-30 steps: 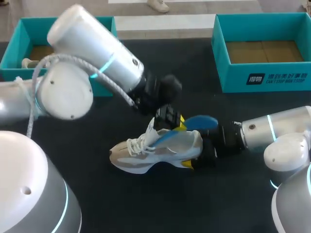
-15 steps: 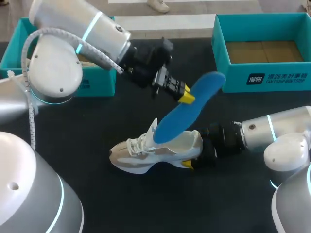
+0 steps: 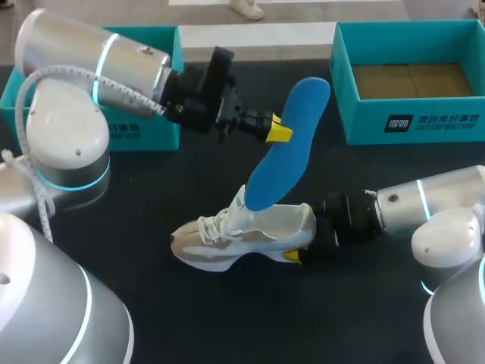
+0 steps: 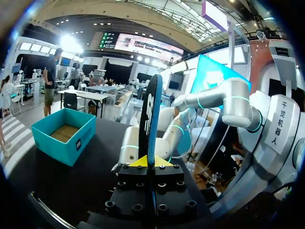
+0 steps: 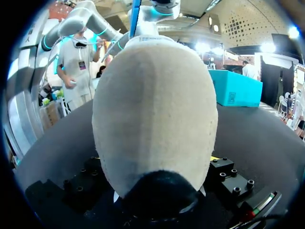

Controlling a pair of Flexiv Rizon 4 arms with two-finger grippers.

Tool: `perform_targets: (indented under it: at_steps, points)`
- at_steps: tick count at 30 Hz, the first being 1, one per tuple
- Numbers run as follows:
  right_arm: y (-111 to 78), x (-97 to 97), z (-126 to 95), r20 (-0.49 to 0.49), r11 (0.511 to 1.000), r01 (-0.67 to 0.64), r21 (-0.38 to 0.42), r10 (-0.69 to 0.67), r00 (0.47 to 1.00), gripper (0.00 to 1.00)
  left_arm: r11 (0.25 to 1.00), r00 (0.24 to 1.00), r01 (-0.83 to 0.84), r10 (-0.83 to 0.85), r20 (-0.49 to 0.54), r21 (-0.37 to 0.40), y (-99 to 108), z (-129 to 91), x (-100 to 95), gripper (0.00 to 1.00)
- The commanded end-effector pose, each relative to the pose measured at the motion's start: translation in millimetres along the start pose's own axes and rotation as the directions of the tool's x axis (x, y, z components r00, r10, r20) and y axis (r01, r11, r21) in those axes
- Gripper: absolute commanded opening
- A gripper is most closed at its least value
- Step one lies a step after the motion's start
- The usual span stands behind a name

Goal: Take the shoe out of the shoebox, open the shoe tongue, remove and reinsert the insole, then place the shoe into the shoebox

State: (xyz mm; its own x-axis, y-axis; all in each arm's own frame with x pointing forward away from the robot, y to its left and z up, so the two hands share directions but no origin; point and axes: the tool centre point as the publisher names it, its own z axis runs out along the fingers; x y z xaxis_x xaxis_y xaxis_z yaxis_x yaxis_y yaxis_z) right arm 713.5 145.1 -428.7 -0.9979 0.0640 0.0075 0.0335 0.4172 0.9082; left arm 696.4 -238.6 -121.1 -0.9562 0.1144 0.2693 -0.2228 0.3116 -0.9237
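Insole has lifted further out of the shoe, drawn up and back by the left gripper, which is clamped on its edge. Its lower end is clear of the shoe, above the opening. Right gripper grips the heel, with the shoe mid-table.

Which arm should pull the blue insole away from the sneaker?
Left. The left gripper pinches the blue insole, whose lower end hangs clear above the sneaker. The right gripper is busy holding the sneaker's heel.
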Motion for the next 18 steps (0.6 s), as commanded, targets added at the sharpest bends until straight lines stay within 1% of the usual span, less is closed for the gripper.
perform_targets:
  at_steps: [1,7,8,10,11,12,13,15,16,18]
  points:
    - [-3.5,-2.4,3,0.001,1.000,-0.001,0.007,0.001,1.000,0.00,0.999,1.000,-0.002,0.002,0.005,0.039,4,0,2.9,0.00]
    - [-3.5,-2.4,3,0.001,1.000,-0.001,0.007,0.001,1.000,0.00,0.999,1.000,-0.002,0.002,0.005,0.039,4,0,2.9,0.00]
    - [-3.5,-2.4,3,0.001,1.000,-0.001,0.007,0.001,1.000,0.00,0.998,0.999,0.045,-0.046,0.007,0.049,6,-4,5.3,0.00]
    - [-3.5,-2.4,3,0.001,1.000,-0.001,0.007,0.001,1.000,0.00,0.988,0.990,0.144,-0.142,-0.025,0.065,5,-10,11.5,0.00]
    - [-3.5,-2.4,3,0.001,1.000,-0.001,0.007,0.001,1.000,0.00,0.984,0.987,0.160,-0.158,-0.029,0.082,2,-13,14.5,0.00]
    - [-3.5,-2.4,3,0.001,1.000,-0.001,0.007,0.001,1.000,0.00,0.977,0.980,0.199,-0.196,-0.047,0.081,-2,-16,18.4,0.00]
    - [-3.5,-2.4,3,0.001,1.000,-0.001,0.007,0.001,1.000,0.00,0.970,0.974,0.222,-0.215,-0.070,0.104,-6,-20,22.4,0.00]
    - [-3.5,-2.4,3,0.001,1.000,-0.001,0.007,0.001,1.000,0.00,0.963,0.965,0.253,-0.244,-0.098,0.090,-16,-26,30.1,0.00]
    - [-3.5,-2.4,3,0.001,1.000,-0.001,0.007,0.001,1.000,0.00,0.953,0.956,0.282,-0.271,-0.110,0.109,-21,-29,33.2,0.00]
    - [-3.5,-2.4,3,0.001,1.000,-0.001,0.007,0.001,1.000,0.00,0.939,0.941,0.323,-0.305,-0.148,0.116,-29,-32,37.6,0.00]
